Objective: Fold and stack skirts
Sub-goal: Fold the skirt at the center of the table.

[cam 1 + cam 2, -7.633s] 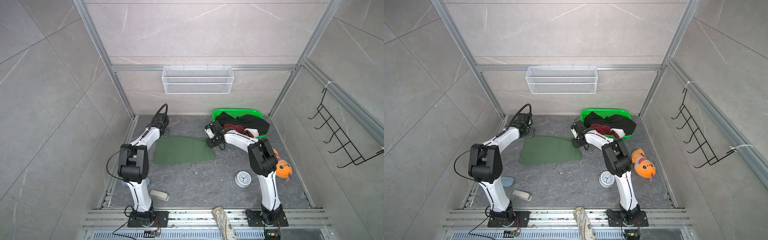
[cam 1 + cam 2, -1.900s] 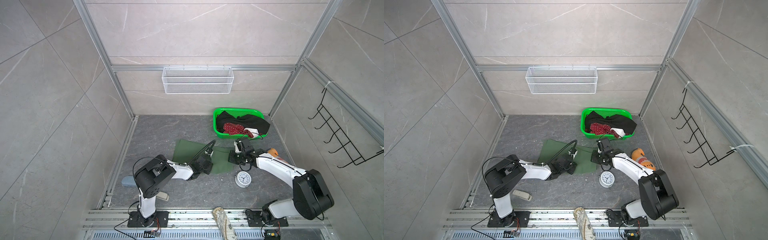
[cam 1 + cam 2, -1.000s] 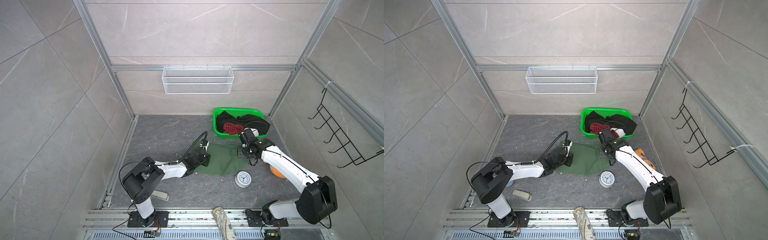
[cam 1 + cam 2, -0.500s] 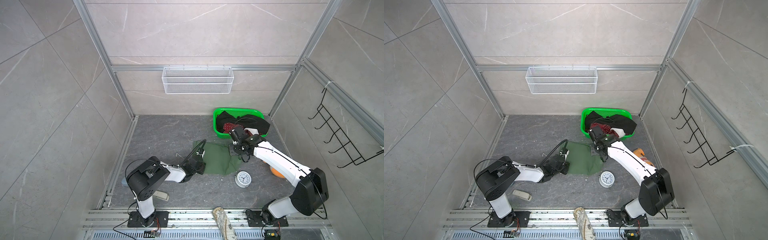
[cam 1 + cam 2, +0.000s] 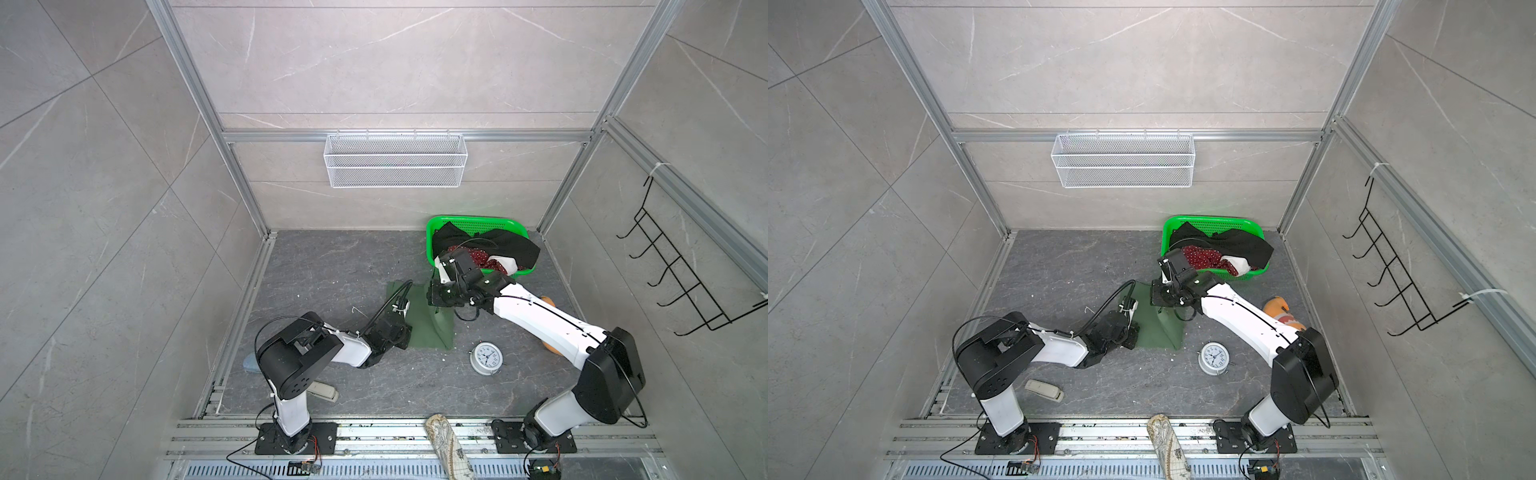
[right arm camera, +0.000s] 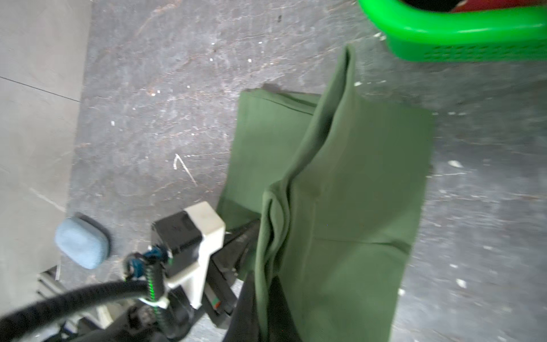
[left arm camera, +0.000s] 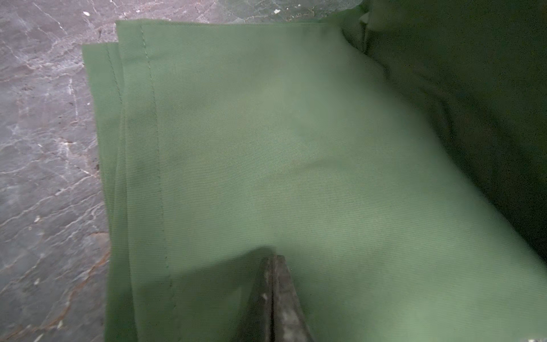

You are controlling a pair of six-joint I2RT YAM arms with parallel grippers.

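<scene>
An olive green skirt point(image 5: 419, 320) lies partly folded near the middle of a grey stone-look surface point(image 5: 332, 270), just near-left of a green basket point(image 5: 473, 219) at the far right. The basket holds a red polka-dot skirt point(image 5: 478, 257) and a black skirt point(image 5: 511, 247), heaped together and unfolded.

The right hand point(image 6: 263, 296) is clamped on a gathered edge of the olive green skirt and lifts it, so one flap stands up in a soft ridge above the flat layers. The left hand point(image 7: 271, 266) is fully closed with nothing between its fingers; its tip presses down on the skirt's near-left part, close to a stitched hem.

The cloth looks like light, limp twill. It drapes and bunches where pinched, so it will likely sag and shift rather than hold a shape. A sound hold seems to be the hemmed edge or a corner, taking all layers together, with the other hand pinning the fold line. Loose layers could slip apart.
</scene>
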